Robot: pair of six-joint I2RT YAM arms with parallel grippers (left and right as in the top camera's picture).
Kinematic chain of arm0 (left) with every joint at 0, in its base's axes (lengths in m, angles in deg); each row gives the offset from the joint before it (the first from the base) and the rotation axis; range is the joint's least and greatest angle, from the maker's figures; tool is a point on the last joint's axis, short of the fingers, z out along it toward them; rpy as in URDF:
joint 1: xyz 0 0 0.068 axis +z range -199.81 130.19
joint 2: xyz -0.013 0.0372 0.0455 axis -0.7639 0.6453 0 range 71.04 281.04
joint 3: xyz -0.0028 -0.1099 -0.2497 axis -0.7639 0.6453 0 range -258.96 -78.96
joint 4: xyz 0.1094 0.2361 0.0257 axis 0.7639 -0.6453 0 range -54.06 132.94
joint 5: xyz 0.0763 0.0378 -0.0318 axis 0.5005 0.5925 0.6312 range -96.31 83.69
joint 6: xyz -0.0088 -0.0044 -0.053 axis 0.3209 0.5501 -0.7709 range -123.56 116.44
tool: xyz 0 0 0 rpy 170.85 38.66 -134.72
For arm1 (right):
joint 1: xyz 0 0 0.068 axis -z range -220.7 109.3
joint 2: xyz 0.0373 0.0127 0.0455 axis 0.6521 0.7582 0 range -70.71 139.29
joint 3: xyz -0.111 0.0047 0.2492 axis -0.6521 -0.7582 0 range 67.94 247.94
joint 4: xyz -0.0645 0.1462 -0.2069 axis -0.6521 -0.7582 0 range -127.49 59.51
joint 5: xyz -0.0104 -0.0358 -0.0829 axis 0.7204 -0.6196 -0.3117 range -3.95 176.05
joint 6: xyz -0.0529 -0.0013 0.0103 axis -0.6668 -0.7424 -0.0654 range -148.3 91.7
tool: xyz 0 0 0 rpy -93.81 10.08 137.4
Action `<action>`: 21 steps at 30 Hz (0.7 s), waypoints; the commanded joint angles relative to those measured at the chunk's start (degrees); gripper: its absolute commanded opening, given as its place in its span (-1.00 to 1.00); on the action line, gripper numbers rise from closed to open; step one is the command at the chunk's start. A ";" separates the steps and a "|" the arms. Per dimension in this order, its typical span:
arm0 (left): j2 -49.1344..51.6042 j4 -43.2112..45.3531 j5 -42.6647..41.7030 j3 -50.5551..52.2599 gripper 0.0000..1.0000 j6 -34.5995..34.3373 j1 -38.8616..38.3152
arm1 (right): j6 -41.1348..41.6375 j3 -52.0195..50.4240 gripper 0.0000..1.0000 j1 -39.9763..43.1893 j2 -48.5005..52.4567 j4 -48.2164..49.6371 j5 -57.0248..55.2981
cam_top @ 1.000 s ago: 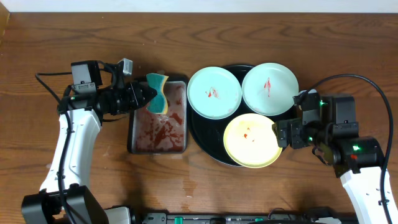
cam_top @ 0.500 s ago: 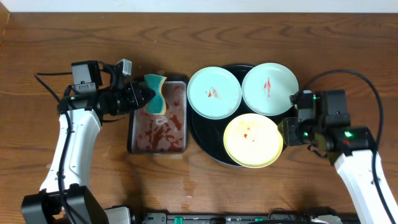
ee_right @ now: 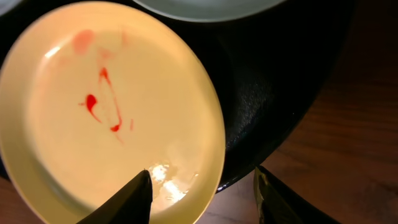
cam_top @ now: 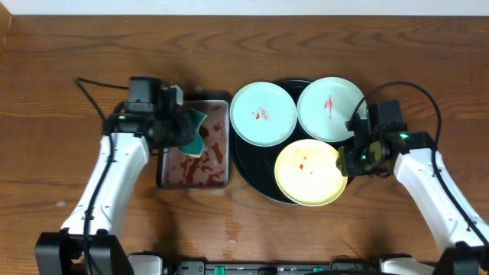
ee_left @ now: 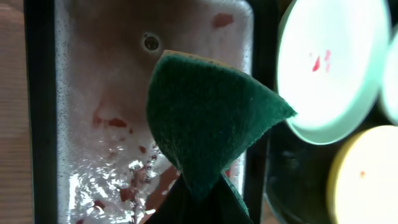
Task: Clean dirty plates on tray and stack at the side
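Overhead, looking down on both arms at once. Finding the left arm (cam_top: 114, 164) climbing from the bottom-left corner and bending inward at the elbow toward a stained metal pan (cam_top: 206, 168). Seeing the left gripper (cam_top: 183, 127) hanging over the pan's upper half, pinching a green sponge (cam_top: 197, 136) between closed jaws. From the left wrist, watching that sponge fanning out above the dark fingers (ee_left: 231, 206), hiding the fingertips and part of the pan's wet, red-spotted floor.

Finding the right arm (cam_top: 435, 183) coming up from the bottom-right corner and angling inward, bringing the right gripper (cam_top: 346, 162) to the right rim of the yellow plate (cam_top: 306, 174). From the right wrist, seeing the jaws standing partly apart and straddling that rim: one finger (ee_right: 132, 200) overlapping the plate's near edge, the other (ee_right: 270, 200) sitting outside it, by the edge of the black tray (ee_right: 273, 74) and the wood table (ee_right: 339, 155). Not clamping anything; not managing to tell whether the inner finger is touching the plate.

Placing all three plates on the tray: two mint plates (cam_top: 263, 114) (cam_top: 331, 108) lying side by side at the back, the yellow one lying in front and poking past the tray's front rim. Noting red smears on each. Losing most of the tray under the plates, and getting only a cut-off sliver of a mint plate along the top of the right wrist view.
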 commanded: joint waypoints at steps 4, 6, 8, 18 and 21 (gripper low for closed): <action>-0.83 -0.59 10.54 0.24 -0.86 0.20 -4.28 | 0.57 0.72 0.07 -0.50 2.67 0.26 -0.61; -0.83 -0.76 10.54 0.24 -0.86 0.17 -4.37 | 0.57 0.72 0.08 -0.50 3.10 0.26 -0.61; -0.83 -0.96 10.54 0.24 -0.85 0.17 -4.37 | 0.57 0.72 0.08 -0.50 3.37 0.28 -0.61; -0.83 -1.84 10.51 0.24 -0.85 0.17 -4.37 | 0.59 0.15 -0.09 -0.50 3.45 0.76 -0.61; -0.83 -2.10 10.51 0.24 -0.85 0.17 -4.37 | 0.61 -1.20 -0.10 -0.50 3.45 2.67 -0.59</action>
